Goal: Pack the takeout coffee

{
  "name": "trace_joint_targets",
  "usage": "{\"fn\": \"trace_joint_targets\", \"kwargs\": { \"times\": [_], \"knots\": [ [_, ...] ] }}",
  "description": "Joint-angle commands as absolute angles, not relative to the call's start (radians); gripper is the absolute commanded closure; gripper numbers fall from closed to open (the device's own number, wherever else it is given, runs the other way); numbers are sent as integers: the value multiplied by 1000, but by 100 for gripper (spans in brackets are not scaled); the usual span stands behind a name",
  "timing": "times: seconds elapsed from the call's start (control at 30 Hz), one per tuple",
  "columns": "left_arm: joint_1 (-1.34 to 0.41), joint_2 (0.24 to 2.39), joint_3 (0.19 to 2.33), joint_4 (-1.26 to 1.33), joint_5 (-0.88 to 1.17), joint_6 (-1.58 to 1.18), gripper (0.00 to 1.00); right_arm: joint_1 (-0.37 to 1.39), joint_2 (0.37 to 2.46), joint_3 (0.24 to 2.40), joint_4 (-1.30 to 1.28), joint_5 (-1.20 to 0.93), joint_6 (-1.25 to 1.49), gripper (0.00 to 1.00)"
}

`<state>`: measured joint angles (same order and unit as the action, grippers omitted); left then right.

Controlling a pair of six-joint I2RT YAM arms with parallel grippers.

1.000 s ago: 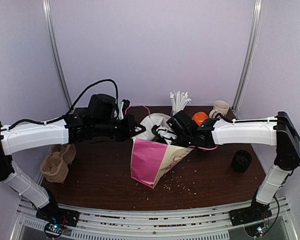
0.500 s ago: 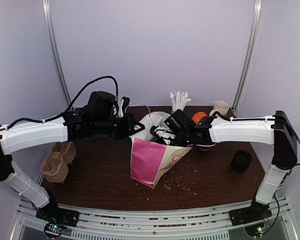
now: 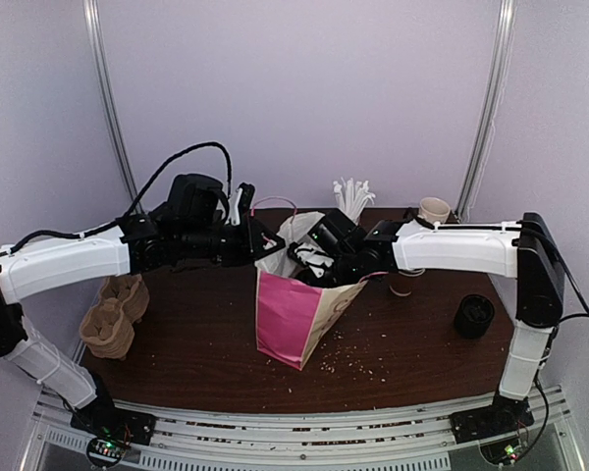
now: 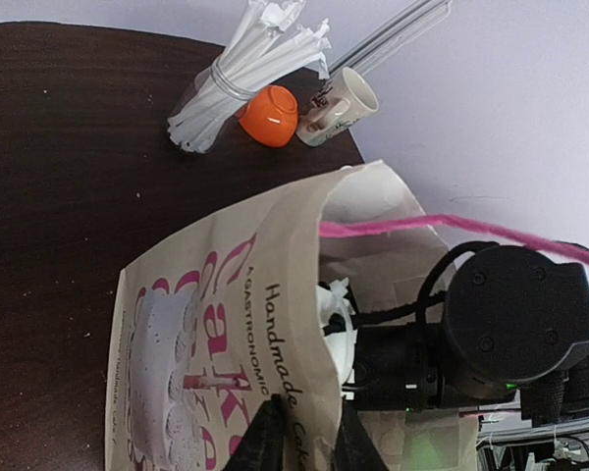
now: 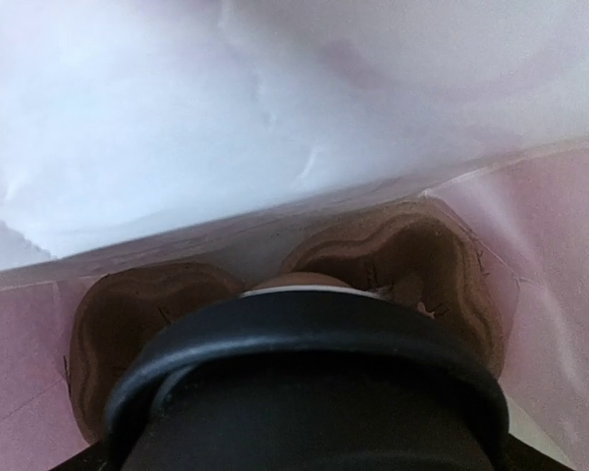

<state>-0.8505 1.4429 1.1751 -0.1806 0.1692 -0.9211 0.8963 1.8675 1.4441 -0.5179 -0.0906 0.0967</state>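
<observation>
The right jaws are gripping the takeout coffee (image 5: pixel 304 392) inside the paper bag (image 3: pixel 293 319), above a carrier (image 5: pixel 398 255), while the left jaws at its rim (I cannot tell whether clamped) are risking the mouth sagging and tipping the cup.

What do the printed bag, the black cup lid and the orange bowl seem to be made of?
Printed bag: matte paper, creased and folded at the mouth.
Black cup lid: probably plastic, smooth moulded rim with dull sheen.
Orange bowl: smooth, evenly coloured; plastic or glazed ceramic, unclear.
</observation>
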Motion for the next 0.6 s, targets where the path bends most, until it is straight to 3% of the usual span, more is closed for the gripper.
{"fn": "trace_joint_targets", "kwargs": {
  "times": [0.0, 0.57],
  "knots": [
    [-859, 1413, 1218, -121, 218, -895, 80, 889, 1981, 1406, -713, -70, 117, 23],
    [-859, 1431, 1210, -120, 239, -893, 79, 878, 2058, 1401, -689, -88, 127, 23]
  ]
}}
